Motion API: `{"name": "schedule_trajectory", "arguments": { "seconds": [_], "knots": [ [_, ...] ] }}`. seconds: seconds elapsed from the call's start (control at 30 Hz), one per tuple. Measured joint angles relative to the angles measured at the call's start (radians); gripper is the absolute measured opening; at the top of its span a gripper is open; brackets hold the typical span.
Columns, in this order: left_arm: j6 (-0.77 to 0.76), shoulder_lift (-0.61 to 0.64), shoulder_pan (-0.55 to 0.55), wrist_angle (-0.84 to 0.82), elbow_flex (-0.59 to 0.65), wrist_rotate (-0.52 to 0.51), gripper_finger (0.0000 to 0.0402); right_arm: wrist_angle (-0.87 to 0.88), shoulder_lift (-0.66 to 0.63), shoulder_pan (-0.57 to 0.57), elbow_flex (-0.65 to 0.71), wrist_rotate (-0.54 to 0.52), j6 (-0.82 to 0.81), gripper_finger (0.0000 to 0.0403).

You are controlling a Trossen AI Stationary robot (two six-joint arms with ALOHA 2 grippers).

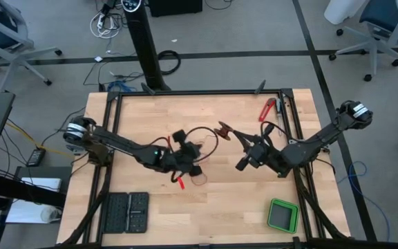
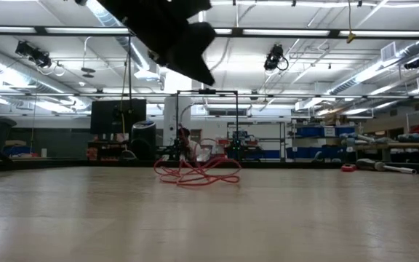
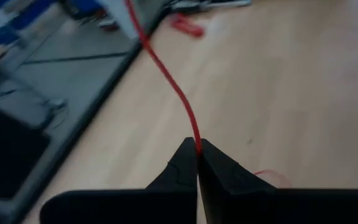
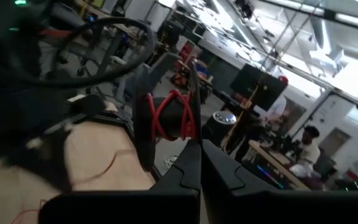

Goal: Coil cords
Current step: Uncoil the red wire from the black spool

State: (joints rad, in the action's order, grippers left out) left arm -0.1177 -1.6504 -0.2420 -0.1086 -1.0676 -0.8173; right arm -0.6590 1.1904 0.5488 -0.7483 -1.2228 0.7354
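Seeing my left gripper [image 3: 197, 149] pinched shut on the red wire [image 3: 166, 74]; it runs slack toward my shut right gripper [image 4: 194, 146] holding the wound bundle [image 4: 173, 115].

On the wooden bench [image 1: 206, 207], a green box [image 1: 282, 216] sits near the front right corner and a black ridged tray [image 1: 125, 212] near the front left. A red-handled tool [image 1: 266, 109] lies by the far right edge.
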Motion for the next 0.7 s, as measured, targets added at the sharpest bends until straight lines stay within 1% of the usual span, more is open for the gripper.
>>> {"name": "schedule_trajectory", "arguments": {
  "seconds": [0.13, 0.23, 0.37, 0.43, 0.5, 0.63, 0.7],
  "knots": [
    [-0.069, 0.089, 0.000, -0.152, 0.000, -0.043, 0.0005, 0.001, -0.027, 0.038, 0.000, -0.005, 0.052, 0.0000],
    [-0.109, 0.165, -0.001, -0.228, 0.000, -0.059, 0.0005, 0.020, -0.048, 0.062, 0.000, -0.010, 0.070, 0.0000],
    [-0.148, 0.255, -0.008, -0.257, 0.000, -0.072, 0.0005, 0.116, -0.055, 0.085, 0.000, -0.010, 0.064, 0.0000],
    [-0.148, 0.292, -0.019, -0.229, 0.000, -0.072, 0.0005, 0.171, -0.054, 0.086, 0.000, -0.013, 0.036, 0.0000],
    [-0.126, 0.317, -0.035, -0.179, 0.000, -0.072, 0.0005, 0.228, -0.050, 0.076, 0.000, -0.039, 0.003, 0.0000],
    [0.000, 0.317, -0.081, -0.034, 0.000, -0.068, 0.0005, 0.365, -0.048, 0.040, 0.000, -0.099, -0.081, 0.0000],
    [0.071, 0.310, -0.099, 0.049, 0.000, -0.035, 0.0005, 0.415, -0.047, 0.021, 0.000, -0.127, -0.133, 0.0000]
  ]
}}
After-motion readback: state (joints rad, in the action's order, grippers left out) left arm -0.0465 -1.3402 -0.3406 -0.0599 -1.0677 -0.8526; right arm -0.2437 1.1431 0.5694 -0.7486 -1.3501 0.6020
